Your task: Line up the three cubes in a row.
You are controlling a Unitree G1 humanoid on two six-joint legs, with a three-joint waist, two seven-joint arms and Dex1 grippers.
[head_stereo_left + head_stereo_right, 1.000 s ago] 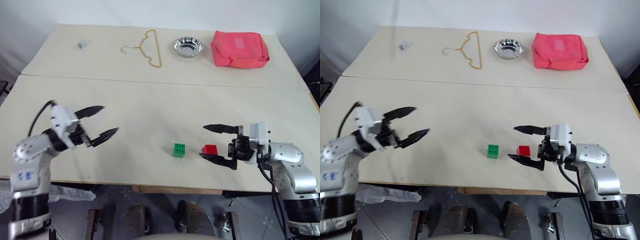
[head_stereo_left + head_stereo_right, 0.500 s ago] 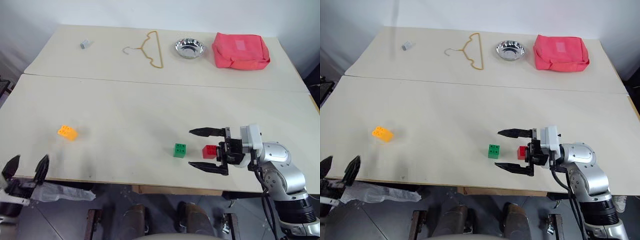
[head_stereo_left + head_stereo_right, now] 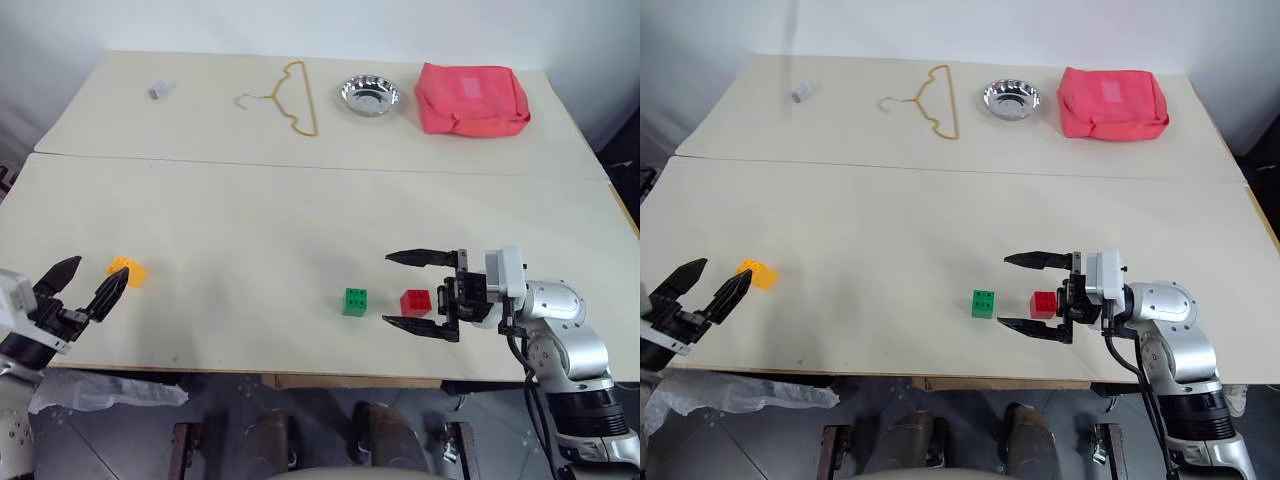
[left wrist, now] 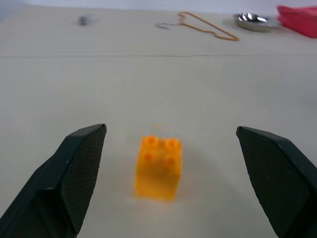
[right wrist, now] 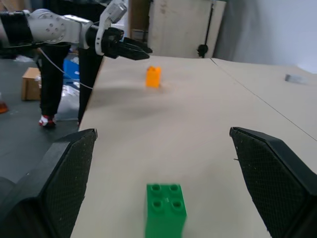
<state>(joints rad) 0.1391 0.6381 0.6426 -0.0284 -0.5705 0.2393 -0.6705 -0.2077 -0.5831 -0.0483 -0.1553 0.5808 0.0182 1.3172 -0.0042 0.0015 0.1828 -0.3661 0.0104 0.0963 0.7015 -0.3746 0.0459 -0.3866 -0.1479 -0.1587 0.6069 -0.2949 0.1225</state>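
Observation:
The orange-yellow cube (image 3: 128, 270) stands near the table's left edge and shows close up in the left wrist view (image 4: 159, 166). My left gripper (image 3: 95, 275) is open and level just left and in front of the cube, fingers (image 4: 74, 173) wide apart without touching it. The green cube (image 3: 355, 301) and red cube (image 3: 417, 302) sit side by side near the front edge. My right gripper (image 3: 390, 290) is open, pointing left, with the red cube below its fingers and untouched. The green cube (image 5: 166, 208) lies just past its fingertips.
On the far table lie a small grey object (image 3: 159, 91), a yellow hanger (image 3: 290, 95), a steel bowl (image 3: 368, 94) and a pink bag (image 3: 472, 97). A seam (image 3: 300, 165) joins the two tables. The front edge runs close below the cubes.
My left gripper swung left, uncovering the orange-yellow cube, and now sits left and in front of it at the left edge. The right gripper has stayed put.

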